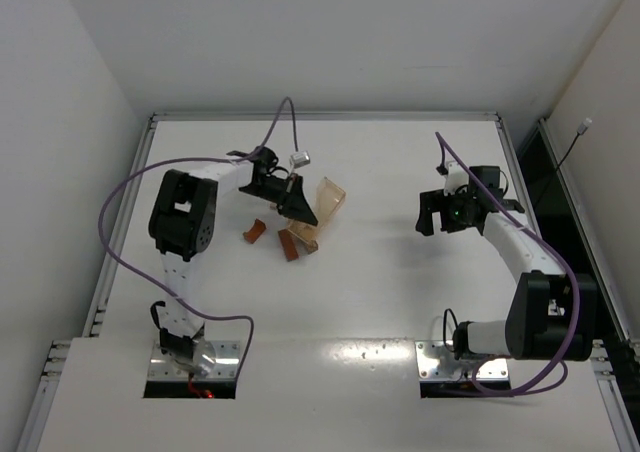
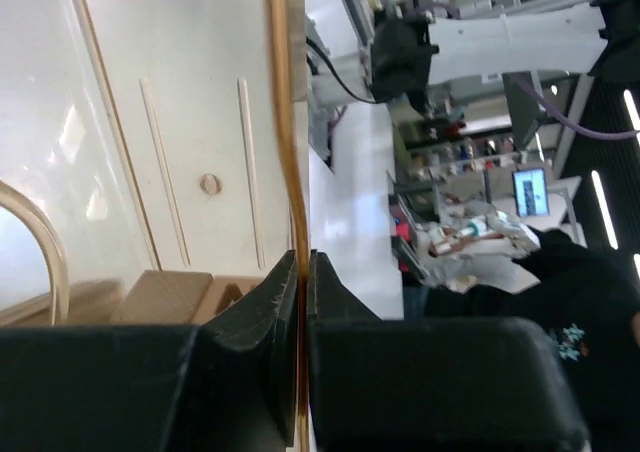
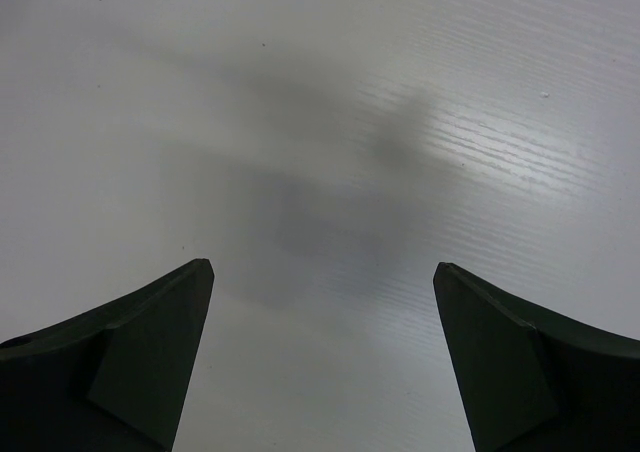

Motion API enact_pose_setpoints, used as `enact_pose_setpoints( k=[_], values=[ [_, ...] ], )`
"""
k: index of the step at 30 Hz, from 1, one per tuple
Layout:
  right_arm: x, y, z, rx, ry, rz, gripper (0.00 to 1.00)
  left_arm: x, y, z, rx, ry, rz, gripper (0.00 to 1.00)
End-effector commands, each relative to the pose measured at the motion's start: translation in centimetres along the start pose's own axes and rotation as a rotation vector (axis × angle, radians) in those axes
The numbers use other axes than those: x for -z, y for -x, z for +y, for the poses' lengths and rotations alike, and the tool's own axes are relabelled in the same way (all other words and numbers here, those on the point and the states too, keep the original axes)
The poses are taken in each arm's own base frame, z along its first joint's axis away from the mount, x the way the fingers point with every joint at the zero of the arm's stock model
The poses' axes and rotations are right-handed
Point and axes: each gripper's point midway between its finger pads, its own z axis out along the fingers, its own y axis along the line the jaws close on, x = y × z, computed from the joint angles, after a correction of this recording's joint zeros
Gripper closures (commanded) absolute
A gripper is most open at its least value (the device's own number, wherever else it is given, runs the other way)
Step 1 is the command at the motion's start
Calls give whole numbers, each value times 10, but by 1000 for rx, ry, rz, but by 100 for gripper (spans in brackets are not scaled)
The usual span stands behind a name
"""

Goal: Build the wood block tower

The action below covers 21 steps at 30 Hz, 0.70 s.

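Note:
Small wooden blocks lie near the table's middle left: a reddish-brown piece, a reddish-brown bar and a light tan block. My left gripper is just above them, shut on the thin wall of a translucent amber box. In the left wrist view the box wall runs straight up from between my left gripper's closed jaws, and tan blocks show through the box at lower left. My right gripper stands open over bare table on the right, nothing between its fingers.
The white table is bordered by a metal rail at the back and along both sides. Purple cables loop over both arms. The right arm shows in the background of the left wrist view.

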Motion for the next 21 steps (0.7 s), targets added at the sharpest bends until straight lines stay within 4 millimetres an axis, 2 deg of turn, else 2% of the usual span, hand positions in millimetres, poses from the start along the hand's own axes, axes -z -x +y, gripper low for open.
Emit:
enact_pose_setpoints(
  k=[1, 2, 4, 5, 7, 8, 10, 11, 12, 13, 14, 15, 17, 18, 19, 21],
  values=[
    [1, 19, 3, 15, 22, -55, 11, 5, -1, -29, -5, -175, -64, 100],
    [3, 22, 3, 15, 22, -56, 11, -24, -27, -37, 19, -207, 22, 100],
    [3, 22, 3, 15, 22, -56, 11, -45, -45, -60, -11, -237, 96, 100],
    [3, 22, 3, 15, 22, -56, 11, -53, -50, -78, -46, -253, 128, 100],
    [3, 22, 3, 15, 22, -56, 11, -46, -37, -83, -90, -248, 105, 100],
    [3, 22, 3, 15, 22, -56, 11, -25, -13, -74, -95, -218, 36, 100],
    [3, 22, 3, 15, 22, -56, 11, 3, 6, -54, -61, -180, -52, 100],
    [3, 22, 3, 15, 22, -56, 11, 19, 19, -37, -28, -159, -102, 100],
    [3, 22, 3, 15, 22, -56, 11, 19, 18, -33, -16, -159, -102, 100],
    [3, 22, 3, 15, 22, -56, 11, 9, 12, -34, -15, -170, -77, 100],
    [1, 20, 3, 12, 23, -48, 11, -17, -12, -41, 26, -198, -3, 100],
    [1, 20, 3, 12, 23, -47, 11, -30, -21, -57, -15, -217, 41, 100],
    [2, 24, 3, 15, 22, -56, 11, -48, -41, -73, -32, -244, 108, 100],
    [2, 24, 3, 15, 22, -56, 11, -52, -46, -76, -45, -250, 121, 100],
    [2, 24, 3, 15, 22, -56, 11, -45, -42, -77, -55, -243, 101, 100],
    [2, 20, 3, 14, 23, -52, 11, -28, -28, -57, -8, -217, 44, 100]
  ],
)
